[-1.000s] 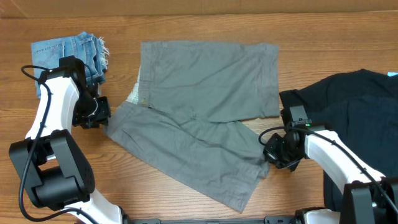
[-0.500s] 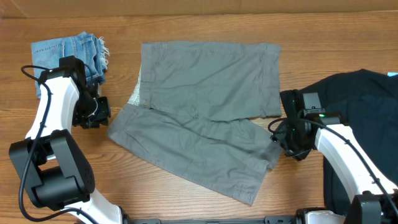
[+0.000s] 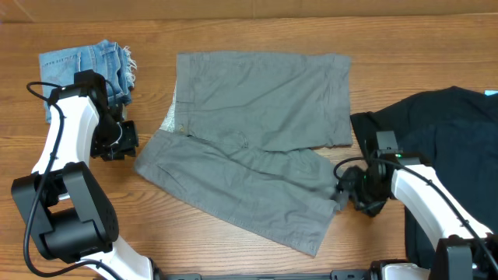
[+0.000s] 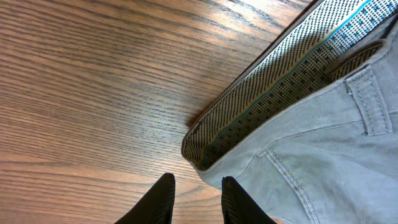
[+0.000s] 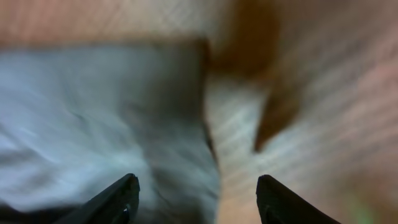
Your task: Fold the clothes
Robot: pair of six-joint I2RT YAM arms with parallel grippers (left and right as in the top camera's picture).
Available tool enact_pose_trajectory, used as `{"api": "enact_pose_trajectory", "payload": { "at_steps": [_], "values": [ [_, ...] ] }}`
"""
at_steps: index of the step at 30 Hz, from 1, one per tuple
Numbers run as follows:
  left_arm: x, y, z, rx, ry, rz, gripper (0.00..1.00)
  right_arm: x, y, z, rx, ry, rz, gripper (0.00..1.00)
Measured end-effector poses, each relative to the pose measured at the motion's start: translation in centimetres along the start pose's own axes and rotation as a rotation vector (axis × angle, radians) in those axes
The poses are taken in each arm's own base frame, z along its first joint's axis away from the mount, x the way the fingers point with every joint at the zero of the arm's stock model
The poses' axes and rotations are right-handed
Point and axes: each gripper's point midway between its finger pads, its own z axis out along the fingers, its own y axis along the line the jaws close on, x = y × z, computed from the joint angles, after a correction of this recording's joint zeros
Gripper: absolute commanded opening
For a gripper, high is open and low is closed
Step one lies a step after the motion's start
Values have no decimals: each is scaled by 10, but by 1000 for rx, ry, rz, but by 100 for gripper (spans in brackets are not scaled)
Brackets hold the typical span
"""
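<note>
Right fingers (image 5: 118,199) gape over the shorts (image 3: 257,117) — left fingers (image 4: 158,199) slightly parted beside waistband (image 4: 280,81).

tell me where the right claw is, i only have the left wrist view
observer: The right claw sits at the lower-leg hem of the grey shorts.
operator: is it gripping the hem
observer: The right wrist view is blurred, but the fabric edge seems to lie loose between its open fingers.
operator: anything else lying around
observer: Small denim shorts lie at the far left, apart from the grey pair.
</note>
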Motion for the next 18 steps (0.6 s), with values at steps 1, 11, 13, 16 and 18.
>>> {"api": "enact_pose_trajectory", "payload": {
  "at_steps": [1, 11, 13, 16, 18],
  "values": [
    [0, 0, 0, 0, 0, 0, 28, 2, -1, 1, 0, 10, -1, 60],
    [0, 0, 0, 0, 2, 0, 27, -11, 12, 12, -82, -56, -42, 45],
    [1, 0, 0, 0, 5, 0, 27, -11, 12, 15, -91, -60, -36, 37],
    [1, 0, 0, 0, 6, 0, 27, -13, 14, 15, -101, -70, -26, 8],
    [1, 0, 0, 0, 5, 0, 27, -11, 12, 17, -98, -60, -18, 4]
  ]
}}
